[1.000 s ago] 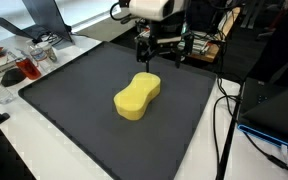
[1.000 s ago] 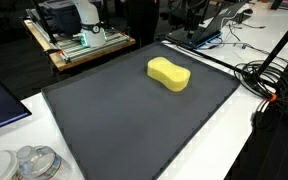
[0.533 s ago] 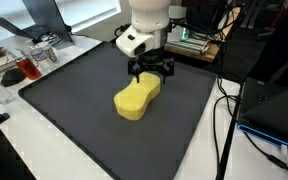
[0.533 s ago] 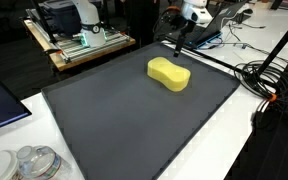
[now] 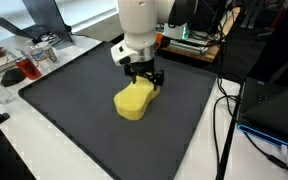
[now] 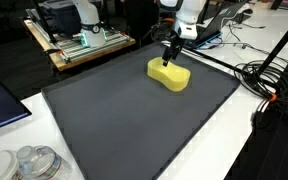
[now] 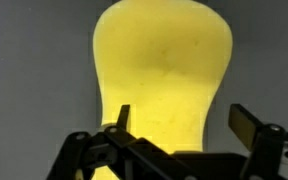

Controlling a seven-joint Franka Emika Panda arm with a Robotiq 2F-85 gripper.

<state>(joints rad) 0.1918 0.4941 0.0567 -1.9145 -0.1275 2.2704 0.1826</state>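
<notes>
The yellow sponge [image 5: 132, 102] lies flat near the middle of the dark mat [image 5: 69, 110], with white tabletop around it. The gripper [image 5: 145, 80] hangs over the sponge's far end, fingers [image 7: 241, 120] released and spread wide, grasping nothing.

Can't make out the far end of the yellow sponge [image 5: 132, 100] in an exterior view, masked by the gripper [image 5: 144, 80]. Arm [image 5: 142, 25] chopped off at the top edge in both exterior views. Wrist view now: soft and blurry, sponge's lower part lost behind the fingers [image 7: 121, 120] and the bottom edge. Touching or just clear, can't tell. Upper left, clutter [image 5: 24, 62] too small to name.
</notes>
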